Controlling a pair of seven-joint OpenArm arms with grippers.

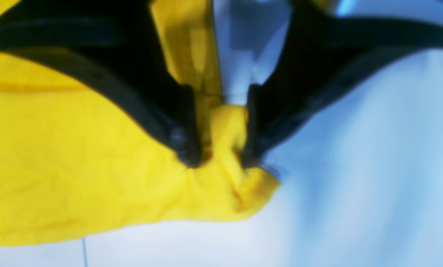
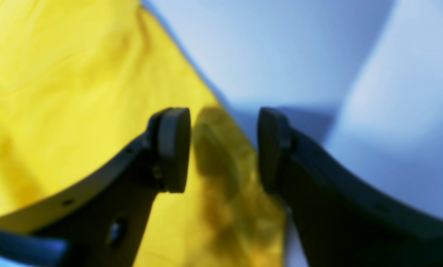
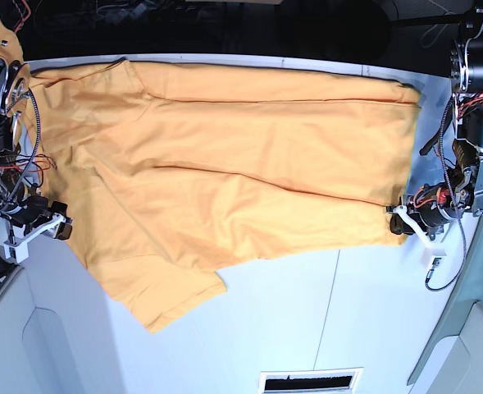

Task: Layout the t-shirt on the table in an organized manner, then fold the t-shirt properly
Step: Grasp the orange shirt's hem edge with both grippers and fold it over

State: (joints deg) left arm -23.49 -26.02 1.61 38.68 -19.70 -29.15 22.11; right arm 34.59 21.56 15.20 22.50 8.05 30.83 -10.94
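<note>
The orange-yellow t-shirt (image 3: 225, 156) lies spread across the far half of the white table (image 3: 372, 320), with one sleeve pointing toward the front left. At the shirt's right-hand corner my left gripper (image 3: 397, 222) is down on the cloth. In the left wrist view, a bunched fold of the t-shirt (image 1: 58, 155) lies between the closing black fingertips of my left gripper (image 1: 219, 159). My right gripper (image 3: 59, 230) is at the shirt's left edge. In the right wrist view, my right gripper (image 2: 223, 148) stands open above the hem of the t-shirt (image 2: 76, 74) with nothing between the pads.
A thin dark seam (image 3: 335, 304) runs across the bare front part of the table. A slotted opening (image 3: 311, 382) sits at the front edge. Arm bases with loose wiring stand at the far left (image 3: 3, 123) and far right (image 3: 475, 123).
</note>
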